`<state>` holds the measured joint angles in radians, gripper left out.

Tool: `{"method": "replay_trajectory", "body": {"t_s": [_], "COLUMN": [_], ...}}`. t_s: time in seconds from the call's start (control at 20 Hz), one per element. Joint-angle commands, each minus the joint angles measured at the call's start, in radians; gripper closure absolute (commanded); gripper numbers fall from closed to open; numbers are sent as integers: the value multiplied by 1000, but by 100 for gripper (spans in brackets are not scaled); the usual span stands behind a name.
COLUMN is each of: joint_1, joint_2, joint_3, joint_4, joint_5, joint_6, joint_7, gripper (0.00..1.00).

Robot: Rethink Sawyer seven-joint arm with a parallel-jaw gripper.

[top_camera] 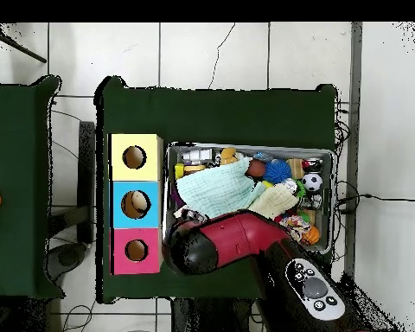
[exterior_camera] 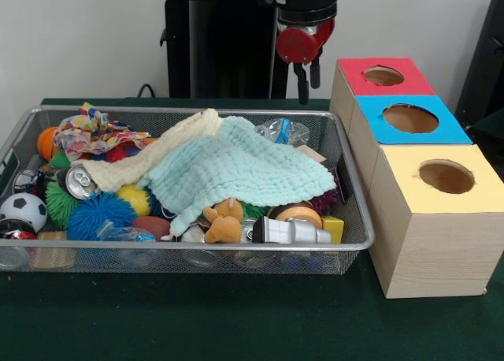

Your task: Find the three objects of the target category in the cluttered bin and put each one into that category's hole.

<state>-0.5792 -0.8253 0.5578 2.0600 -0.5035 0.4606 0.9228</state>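
Observation:
The bin is a wide wire mesh basket on the green table, also seen in the overhead view. It is full of clutter under a mint knitted cloth and a cream cloth. Showing are a soccer ball, a blue spiky ball, a drinks can, a brown plush toy and a silver and black object. Three boxes with holes stand beside the bin: red, blue, yellow. My gripper hangs open and empty above the bin's far rim.
In the overhead view the red arm covers the bin's corner nearest the red box and hides the gripper. A light object shows inside the blue box's hole. A patterned cloth lies at the bin's far left.

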Motion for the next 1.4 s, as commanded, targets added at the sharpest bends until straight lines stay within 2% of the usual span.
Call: {"method": "replay_trajectory", "body": {"t_s": [0.05, 0.35, 0.5, 0.75, 0.9, 1.0, 1.2, 1.4], "joint_1": [-17, -19, -32, -29, -22, -1, 5, 27], "joint_2": [46, 45, 44, 57, 98, 128, 150, 201], "joint_3": [36, 35, 75, 131, 162, 160, 188, 165], "joint_4": [-104, -75, -53, -62, -89, -111, -110, -138], "joint_5": [-45, -72, -85, -140, -173, -206, -221, -304], "joint_6": [107, 74, 64, 143, 185, 180, 157, 151], "joint_7": [-36, -39, -84, -207, -257, -245, -202, -206], "gripper": [0, 0, 0, 0, 0, 0, 0, 0]}}
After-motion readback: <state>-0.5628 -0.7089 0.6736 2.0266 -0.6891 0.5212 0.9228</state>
